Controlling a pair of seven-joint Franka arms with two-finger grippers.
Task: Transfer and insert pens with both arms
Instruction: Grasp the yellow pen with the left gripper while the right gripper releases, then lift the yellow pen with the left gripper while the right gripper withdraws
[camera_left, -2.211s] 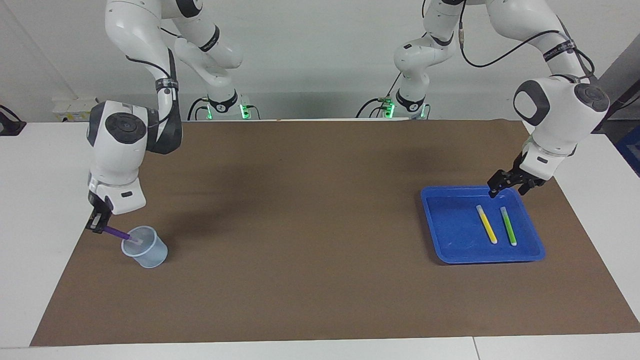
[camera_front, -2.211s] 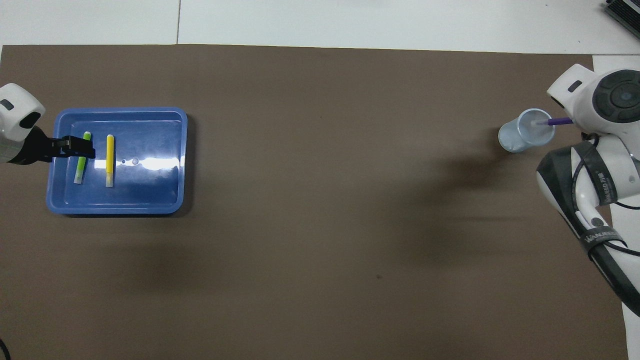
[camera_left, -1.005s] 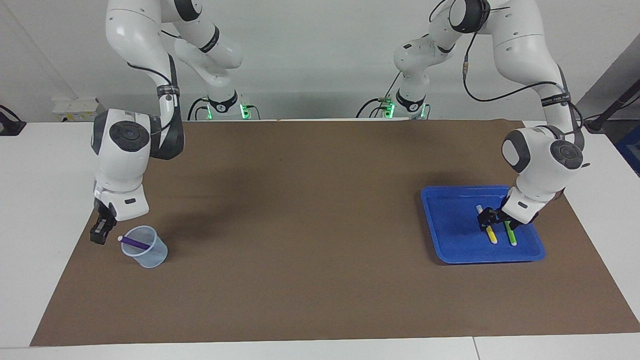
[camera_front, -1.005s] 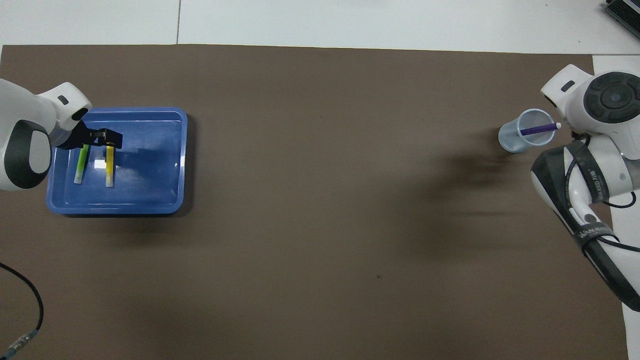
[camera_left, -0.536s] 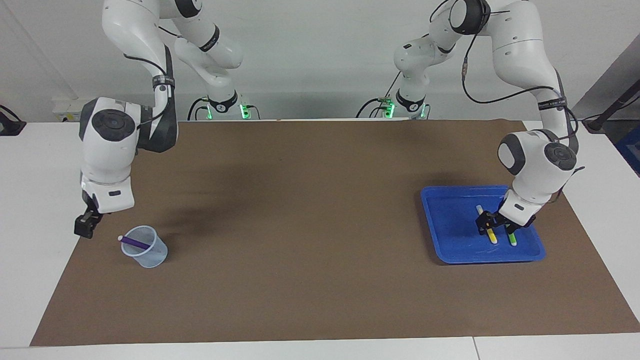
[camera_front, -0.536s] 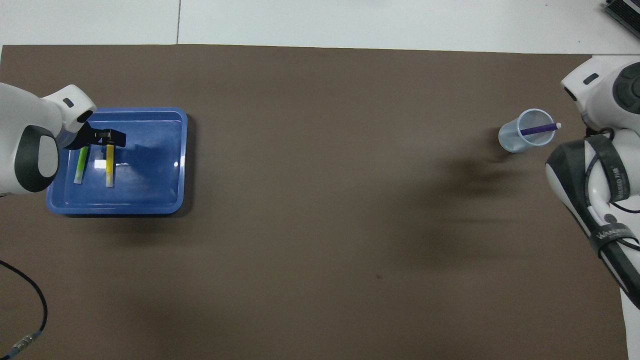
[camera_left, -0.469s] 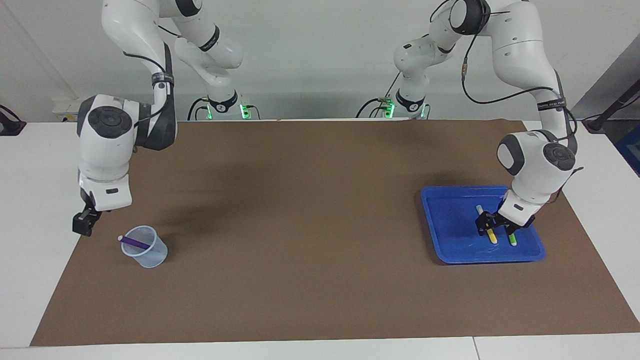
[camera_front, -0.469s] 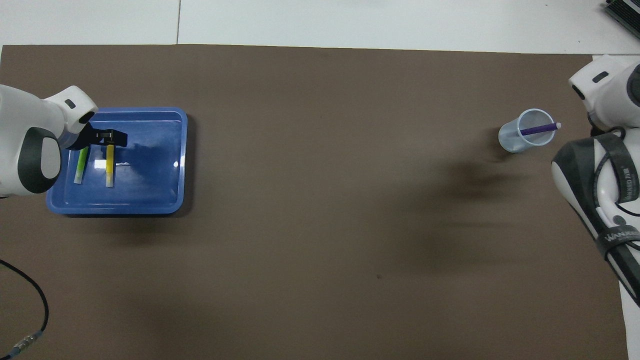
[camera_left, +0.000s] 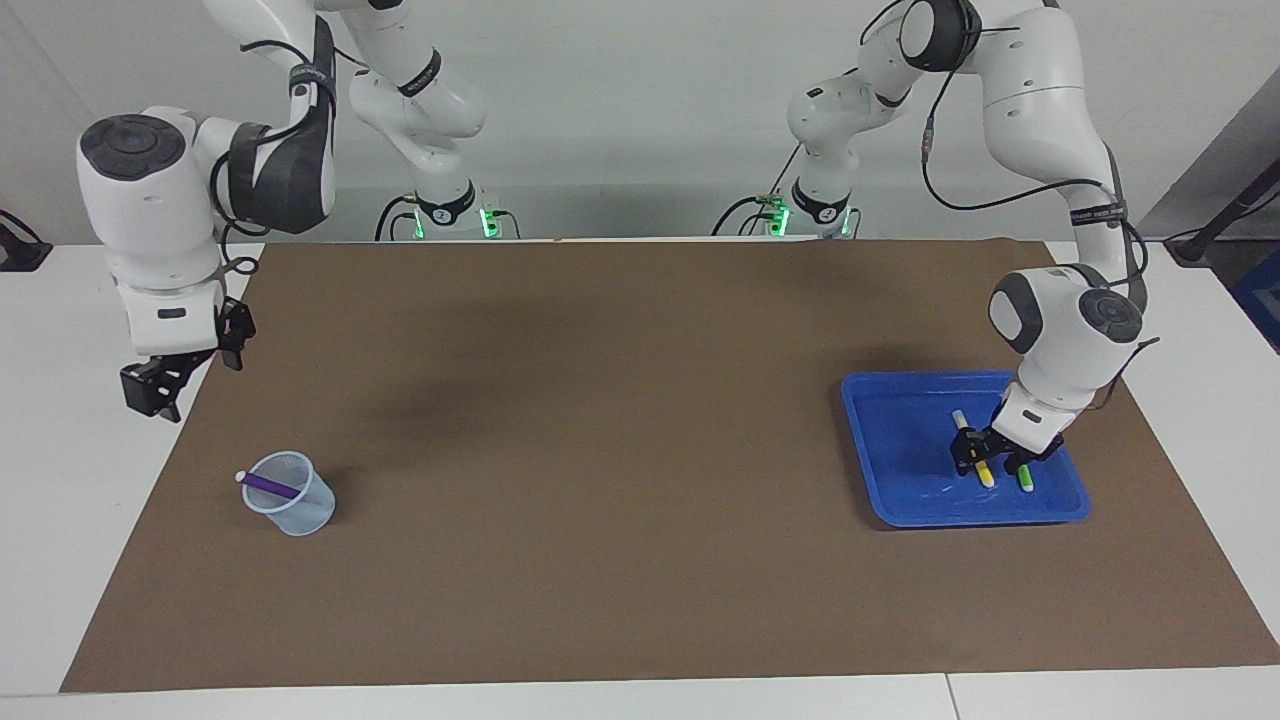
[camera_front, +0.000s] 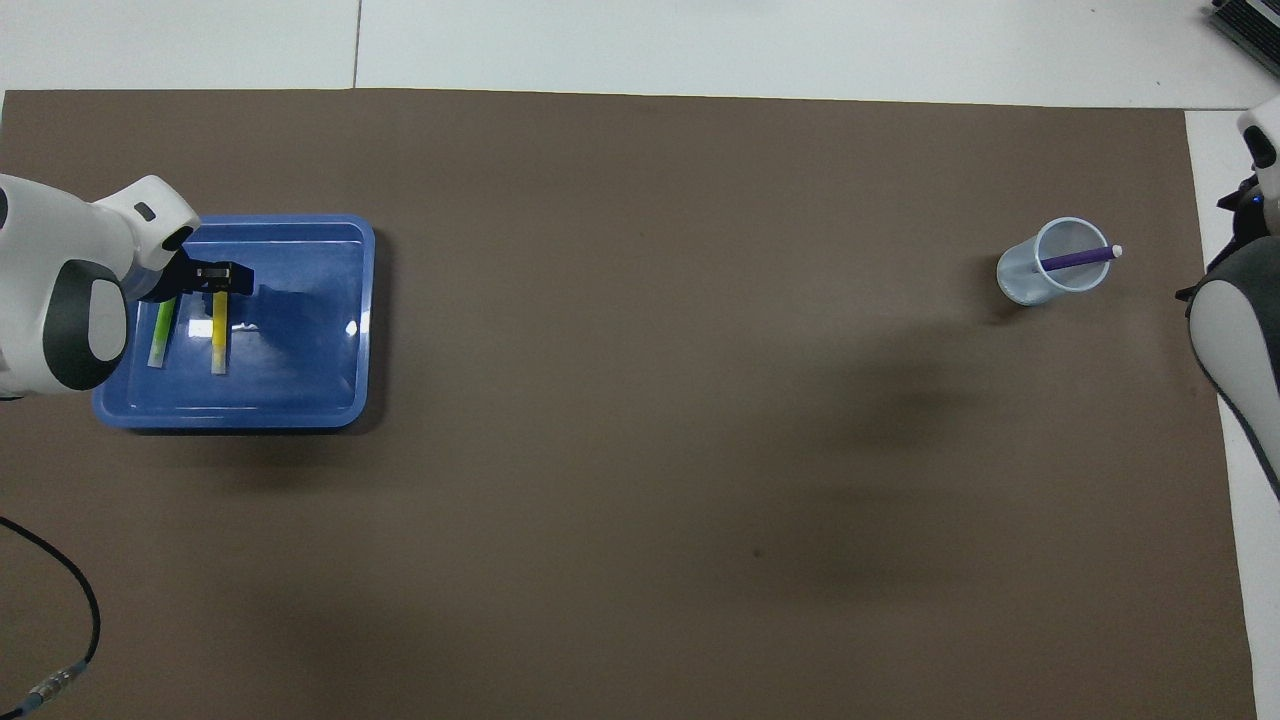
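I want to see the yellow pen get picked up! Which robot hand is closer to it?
The left gripper. It is down in the blue tray, right at the yellow pen. The right gripper is up in the air at the cup's end of the table.

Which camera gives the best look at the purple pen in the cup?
The overhead view: it looks down into the clear cup, so the purple pen shows lying across the rim. The facing view shows the pen sideways, leaning in the cup.

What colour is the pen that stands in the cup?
Purple, with a pale tip. The pen in the cup shows best in the overhead view.
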